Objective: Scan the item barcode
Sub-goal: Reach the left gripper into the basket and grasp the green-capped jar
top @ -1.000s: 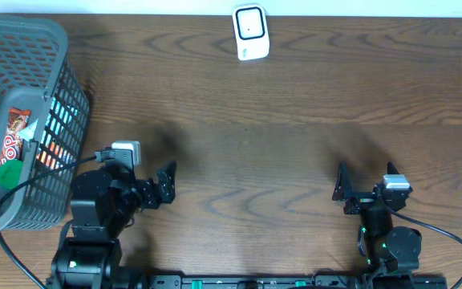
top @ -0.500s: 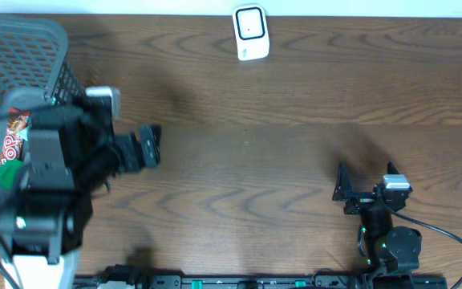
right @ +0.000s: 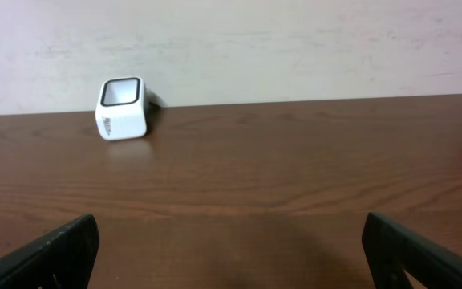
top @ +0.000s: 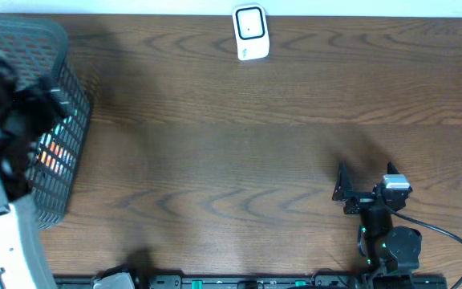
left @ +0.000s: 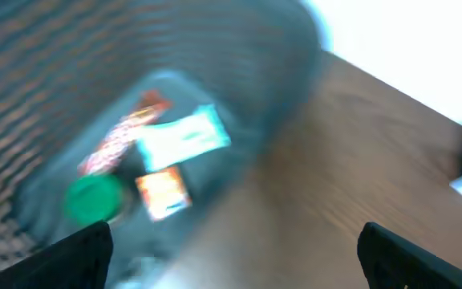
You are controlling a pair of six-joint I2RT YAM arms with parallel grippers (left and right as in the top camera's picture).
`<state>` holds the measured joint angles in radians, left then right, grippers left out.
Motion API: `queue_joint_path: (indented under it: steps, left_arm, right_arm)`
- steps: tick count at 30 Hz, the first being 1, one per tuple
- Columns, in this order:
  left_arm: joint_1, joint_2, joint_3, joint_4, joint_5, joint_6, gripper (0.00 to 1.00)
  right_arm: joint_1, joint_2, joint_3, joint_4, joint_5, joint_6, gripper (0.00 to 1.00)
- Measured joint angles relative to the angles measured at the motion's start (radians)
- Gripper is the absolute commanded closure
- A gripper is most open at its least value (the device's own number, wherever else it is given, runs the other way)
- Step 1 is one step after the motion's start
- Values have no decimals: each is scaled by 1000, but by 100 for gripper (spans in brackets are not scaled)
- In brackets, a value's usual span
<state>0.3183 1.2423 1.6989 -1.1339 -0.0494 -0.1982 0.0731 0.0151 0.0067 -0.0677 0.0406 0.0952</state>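
The white barcode scanner (top: 250,32) stands at the table's far edge; the right wrist view has it far off to the left (right: 122,108). My left gripper (left: 231,265) hangs open above the grey mesh basket (top: 64,172), with nothing between its jaws. Down in the basket, blurred, lie a white and teal packet (left: 183,138), a red packet (left: 123,132), an orange packet (left: 163,193) and a green round thing (left: 93,198). In the overhead view the left arm hides most of those items. My right gripper (top: 343,191) rests open near the front right, empty (right: 231,257).
The basket's wall (left: 22,120) fills the left of the left wrist view. Bare brown tabletop (top: 239,160) lies between the basket, the scanner and the right arm. A pale wall (right: 295,40) runs behind the table's far edge.
My left arm has swung from the front of the table up and to the left, over the basket. The right arm has not moved. Both grippers stayed open.
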Motion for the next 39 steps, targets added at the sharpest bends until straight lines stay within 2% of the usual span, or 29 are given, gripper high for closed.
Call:
queue_joint_path:
  steps: [6, 12, 27, 33, 39]
  left_arm:
    - [272, 66, 0, -30, -19, -65, 2]
    - [407, 164, 0, -30, -31, -113, 2]
    - [426, 544, 0, -28, -51, -122, 2]
    - [426, 618, -11, -8, -59, -122, 2]
    - [426, 623, -103, 68, -62, -122, 2]
  right_arm:
    - [0, 0, 0, 0, 0, 0, 1]
    - [0, 0, 0, 0, 0, 0, 1]
    - [0, 0, 0, 0, 0, 0, 1]
    - [0, 0, 0, 0, 0, 0, 1]
    - [0, 0, 0, 0, 0, 0, 1]
